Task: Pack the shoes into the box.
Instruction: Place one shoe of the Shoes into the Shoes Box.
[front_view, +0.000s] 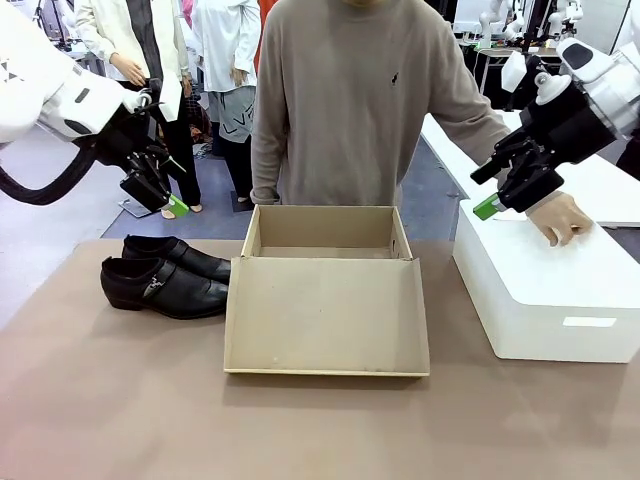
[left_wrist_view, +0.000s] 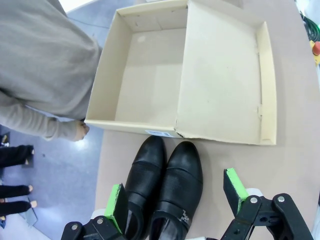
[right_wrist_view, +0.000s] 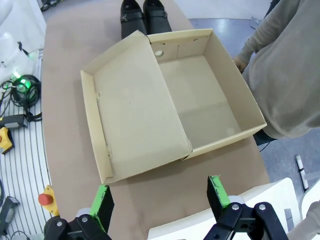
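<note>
The box (front_view: 322, 228) sits in the middle of the desk (front_view: 120, 400), with its lid (front_view: 325, 315) laid flat on the near side, toward the robot. The shoes (front_view: 165, 285) lie side by side just left of the box, toes toward it, one behind the other. A larger box (front_view: 545, 300) stands to the right, apart from it. A person (front_view: 350, 100) stands behind the box, one hand (front_view: 560, 218) on the larger box.

Front camera looks across the table (front_view: 110, 410); wrist cameras, seemingly high, both overlook the box (left_wrist_view: 150, 75).
</note>
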